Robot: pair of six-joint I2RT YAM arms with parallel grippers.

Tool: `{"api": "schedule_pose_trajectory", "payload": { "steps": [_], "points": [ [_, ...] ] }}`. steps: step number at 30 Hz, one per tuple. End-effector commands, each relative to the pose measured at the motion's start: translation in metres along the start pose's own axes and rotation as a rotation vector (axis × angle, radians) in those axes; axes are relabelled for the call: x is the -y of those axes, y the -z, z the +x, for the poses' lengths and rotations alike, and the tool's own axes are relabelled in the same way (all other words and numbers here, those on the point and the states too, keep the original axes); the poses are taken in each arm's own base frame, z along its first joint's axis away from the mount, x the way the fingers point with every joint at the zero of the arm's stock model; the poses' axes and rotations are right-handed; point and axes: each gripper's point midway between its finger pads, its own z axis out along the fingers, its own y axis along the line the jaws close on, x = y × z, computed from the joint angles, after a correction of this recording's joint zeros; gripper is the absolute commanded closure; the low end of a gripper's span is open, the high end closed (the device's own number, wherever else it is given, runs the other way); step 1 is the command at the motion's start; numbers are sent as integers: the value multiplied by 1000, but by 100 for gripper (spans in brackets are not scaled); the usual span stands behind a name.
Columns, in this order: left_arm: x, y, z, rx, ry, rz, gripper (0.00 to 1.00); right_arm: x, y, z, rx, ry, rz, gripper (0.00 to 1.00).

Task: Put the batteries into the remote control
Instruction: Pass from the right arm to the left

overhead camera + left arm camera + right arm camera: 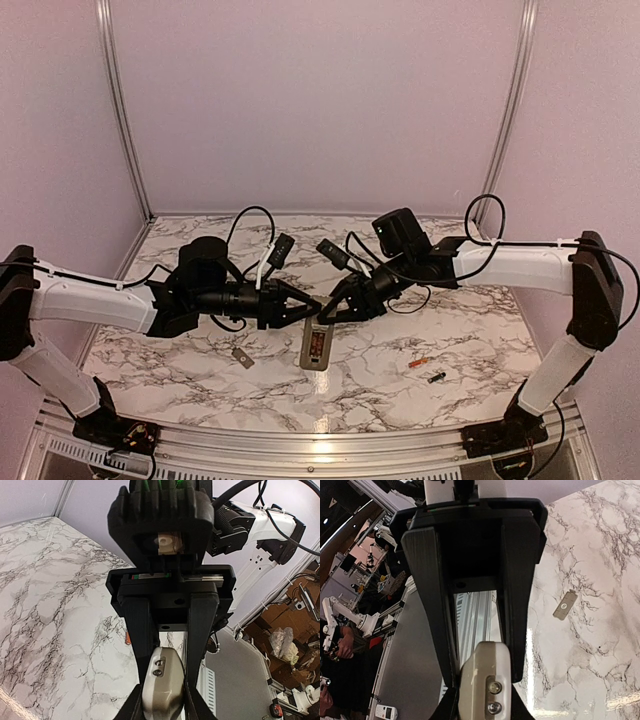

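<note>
The remote (316,347) hangs at the table's middle with its grey-beige back and open recess facing the overhead camera, its far end pinched from both sides. The left gripper (309,313) is clenched on it, and the left wrist view shows black fingers (142,630) pressed against the remote's rounded end. The right gripper (330,310) clamps the same end from the opposite side. The orange battery (418,363) and the dark battery (436,377) lie near each other on the marble table (200,390), right of the remote. A grey cover (242,356) lies to its left.
</note>
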Motion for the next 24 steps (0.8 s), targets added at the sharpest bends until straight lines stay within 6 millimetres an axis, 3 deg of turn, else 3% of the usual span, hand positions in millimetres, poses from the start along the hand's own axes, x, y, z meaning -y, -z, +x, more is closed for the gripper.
{"api": "schedule_pose_trajectory", "payload": {
  "steps": [1, 5, 10, 15, 19, 24],
  "points": [
    [12, -5, -14, 25, -16, 68, 76, -13, 1, -18, 16, 62, -6, 100],
    [16, -3, -15, 29, -20, 83, 86, -10, 1, -18, 15, 55, 8, 100],
    [20, 6, -23, 66, -26, 90, 99, -4, 5, -20, 23, 30, 24, 75],
    [21, 21, -36, 131, -20, 97, 100, 1, 18, -25, 69, -4, 33, 46],
    [21, 31, -46, 179, -25, 88, 100, 4, 27, -28, 109, -23, 32, 31],
    [22, 47, -61, 269, -22, 74, 100, 0, 25, -28, 119, -30, 0, 27]
  ]
}}
